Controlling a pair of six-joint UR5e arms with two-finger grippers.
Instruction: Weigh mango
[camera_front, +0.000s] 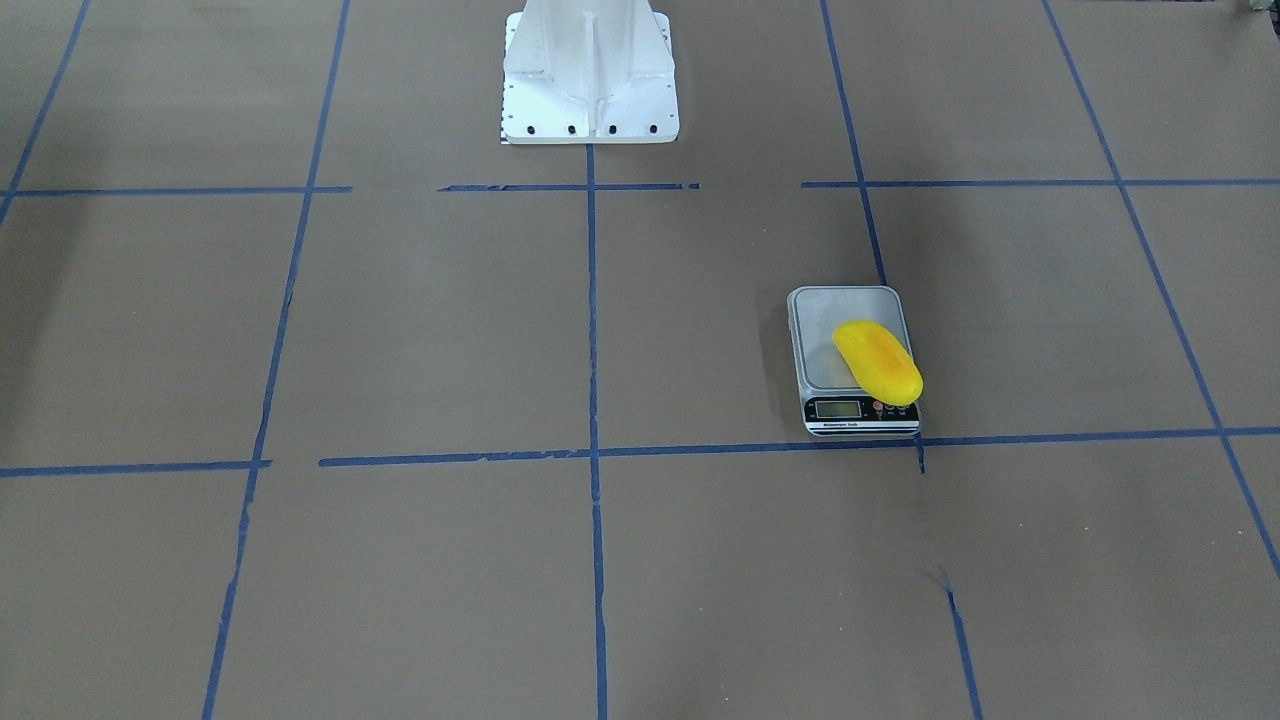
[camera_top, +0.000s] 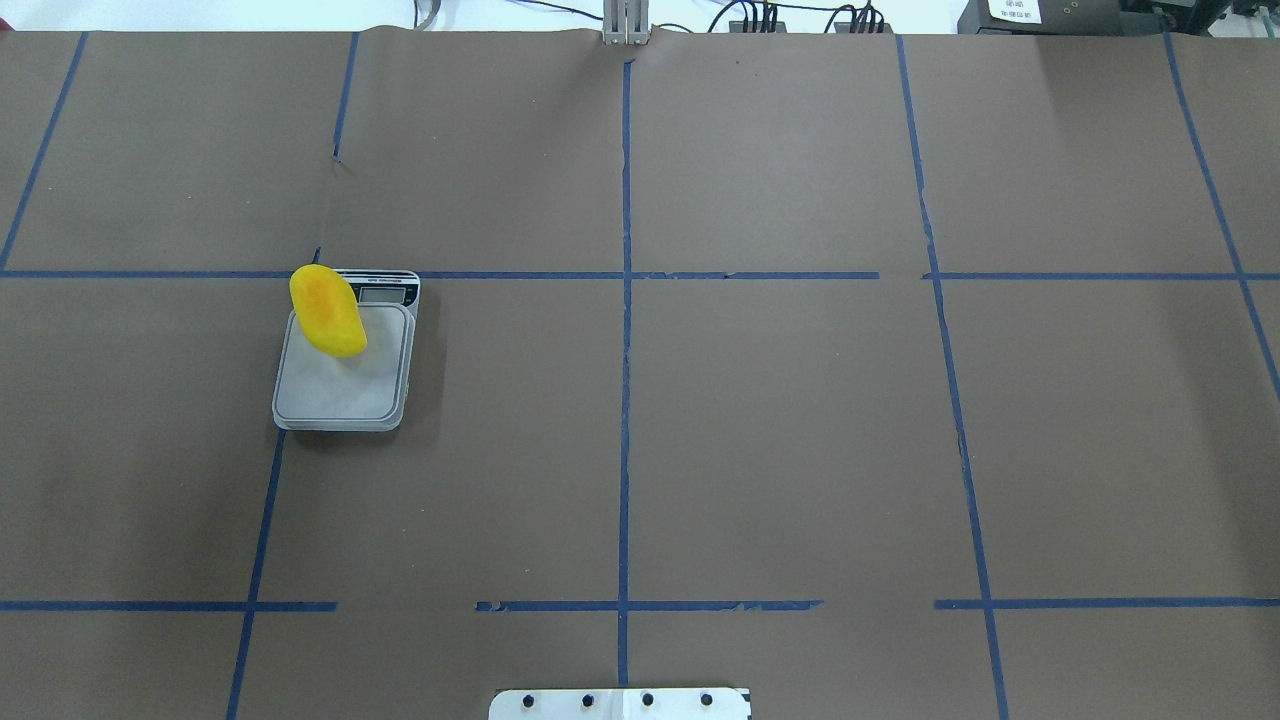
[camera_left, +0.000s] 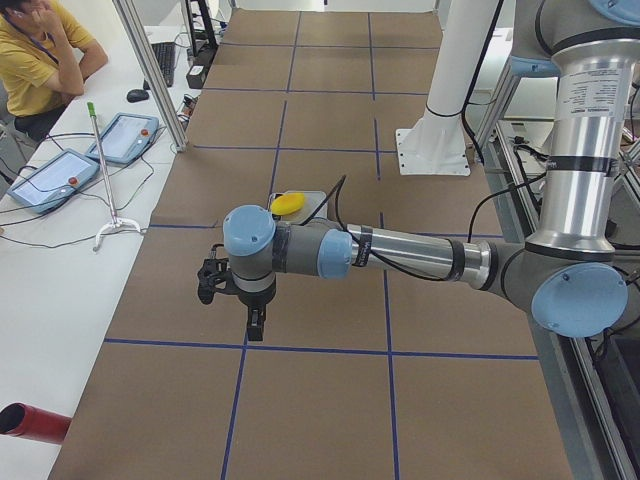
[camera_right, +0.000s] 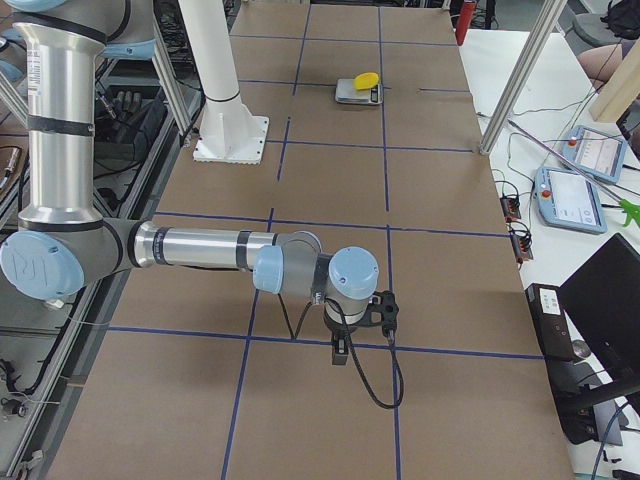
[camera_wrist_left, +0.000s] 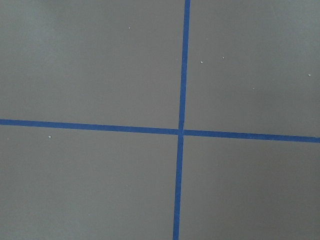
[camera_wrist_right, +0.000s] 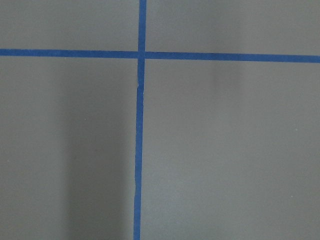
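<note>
The mango (camera_front: 878, 362), bright yellow with an orange blush, lies on the platform of a small grey digital scale (camera_front: 835, 320) and overhangs its display end. Both also show in the overhead view, the mango (camera_top: 327, 311) on the scale (camera_top: 340, 395), on the robot's left half of the table. My left gripper (camera_left: 256, 335) hangs over the brown table, well away from the scale, toward the near end in the exterior left view. My right gripper (camera_right: 340, 355) hangs over the table's other end, far from the mango (camera_right: 367, 78). I cannot tell whether either is open or shut. Both wrist views show only tape lines.
The white robot pedestal (camera_front: 590, 70) stands at the table's robot side. Blue tape lines (camera_top: 625, 300) divide the brown surface into squares. An operator (camera_left: 40, 50), teach pendants (camera_left: 50, 175) and a red cylinder (camera_left: 30, 422) sit beside the table.
</note>
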